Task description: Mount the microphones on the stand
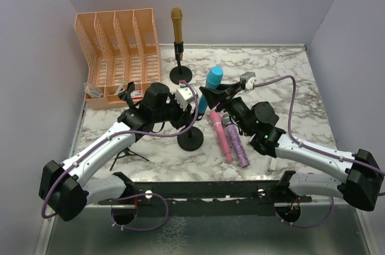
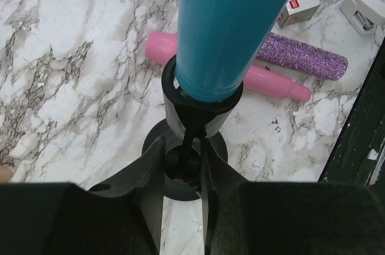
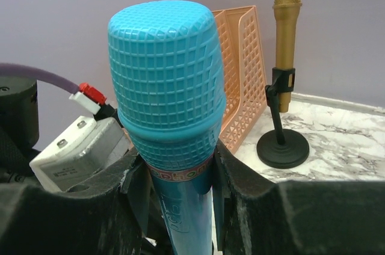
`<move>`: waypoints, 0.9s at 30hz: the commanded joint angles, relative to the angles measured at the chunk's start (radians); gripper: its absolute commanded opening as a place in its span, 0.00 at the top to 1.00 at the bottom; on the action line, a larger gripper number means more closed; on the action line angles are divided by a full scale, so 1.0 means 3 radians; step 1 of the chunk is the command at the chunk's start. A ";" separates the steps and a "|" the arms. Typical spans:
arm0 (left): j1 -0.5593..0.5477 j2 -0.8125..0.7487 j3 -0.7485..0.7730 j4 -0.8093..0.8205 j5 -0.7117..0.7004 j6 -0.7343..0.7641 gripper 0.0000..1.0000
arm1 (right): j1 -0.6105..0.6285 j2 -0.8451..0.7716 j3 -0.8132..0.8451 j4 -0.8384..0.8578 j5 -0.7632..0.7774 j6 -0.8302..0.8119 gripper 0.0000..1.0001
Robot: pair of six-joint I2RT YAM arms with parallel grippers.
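Leftovers toward the table's near edge: pink microphone [image 1: 220,138] and purple microphone [image 1: 236,142], lying flat just right of the near stand [image 1: 190,141]. Left gripper [image 2: 182,160] is clamped on that stand's post under the clip. Right gripper [image 3: 180,177] is clamped on the cyan microphone [image 1: 212,82] just below its head. Body looks rigid, smooth and tapered, probably slick and top-heavy, so the collar under the head is the sane hold. Only left wrist shows the tail inside the clip ring; only right wrist shows the grip. Gold microphone [image 1: 176,23] sits clipped upright near the far edge.
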 commanded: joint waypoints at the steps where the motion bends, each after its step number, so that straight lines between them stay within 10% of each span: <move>1: 0.0002 -0.0153 -0.0052 0.0526 0.0109 -0.0150 1.00 | 0.0016 0.0033 -0.0183 -0.0003 -0.0291 -0.0251 0.99; 27: 0.0002 -0.0382 -0.0422 0.0979 -0.0129 -0.0269 1.00 | -0.0001 0.0346 -0.0317 -0.0259 -0.0201 0.0765 0.99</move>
